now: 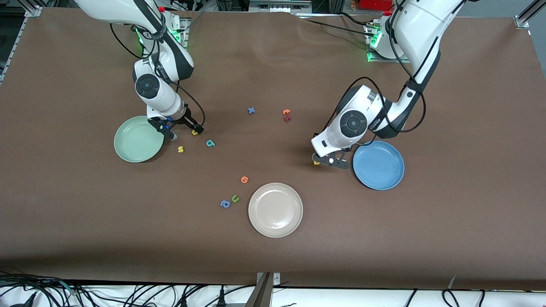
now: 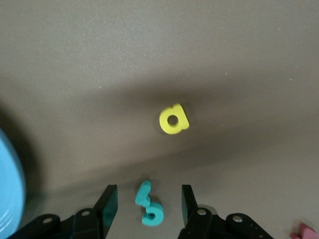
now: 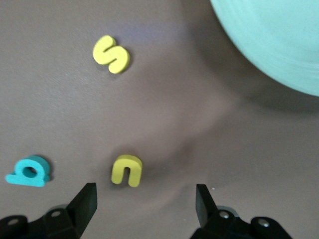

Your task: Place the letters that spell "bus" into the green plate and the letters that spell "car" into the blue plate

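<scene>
My right gripper hangs open low over the table beside the green plate. The yellow "u" lies just ahead of its fingertips, untouched. The yellow "s" and teal "b" lie close by. Next to the blue plate, my left gripper is open, with the teal "r" and teal "c" lying together between its fingers, clear of both. The yellow "a" lies just past them.
A beige-white plate sits nearest the front camera. An orange letter, a green "u" and a blue "a" lie beside it. A blue "x", an orange letter and a dark red letter lie mid-table.
</scene>
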